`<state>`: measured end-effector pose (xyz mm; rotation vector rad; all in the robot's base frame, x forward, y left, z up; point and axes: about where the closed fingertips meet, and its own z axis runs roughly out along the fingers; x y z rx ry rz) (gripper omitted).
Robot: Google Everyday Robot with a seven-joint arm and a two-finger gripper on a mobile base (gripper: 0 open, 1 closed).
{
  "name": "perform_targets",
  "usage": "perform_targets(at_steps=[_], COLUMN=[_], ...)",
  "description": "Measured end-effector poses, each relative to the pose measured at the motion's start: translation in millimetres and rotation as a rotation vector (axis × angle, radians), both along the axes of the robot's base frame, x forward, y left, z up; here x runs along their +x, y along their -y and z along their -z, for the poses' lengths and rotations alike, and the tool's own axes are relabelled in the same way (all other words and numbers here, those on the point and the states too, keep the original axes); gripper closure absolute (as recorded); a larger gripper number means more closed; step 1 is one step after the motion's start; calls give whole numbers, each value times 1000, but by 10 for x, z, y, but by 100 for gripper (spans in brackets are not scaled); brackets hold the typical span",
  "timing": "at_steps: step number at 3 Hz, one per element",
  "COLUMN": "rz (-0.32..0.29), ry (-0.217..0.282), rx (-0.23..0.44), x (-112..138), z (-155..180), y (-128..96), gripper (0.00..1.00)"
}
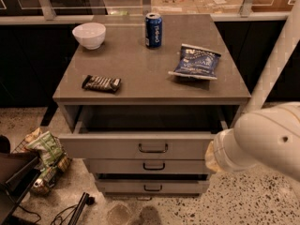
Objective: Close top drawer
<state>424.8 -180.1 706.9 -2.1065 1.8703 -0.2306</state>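
Drawer position first: the top drawer [108,146] stands pulled out from under the cabinet top [140,64]. Its front faces the camera and its long axis runs left to right. You should expect a stiff, rather heavy box that slides straight back. Push flat on the front near the handle [153,147], not at a corner. The gripper [212,156] sits at the front's right end; whether it is clenched or released I cannot tell.
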Motion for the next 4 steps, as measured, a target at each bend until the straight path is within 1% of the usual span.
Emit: perform_targets(at_steps=[1, 2, 3, 4], rz=[8, -17, -54, -90], ry=[-37, -39, -39, -46], rx=[44, 88, 129, 144], x=[-247, -182, 78, 336], z=[411, 789, 1128, 1376], y=[-173, -299, -353, -364], gripper=[100, 100, 100, 100])
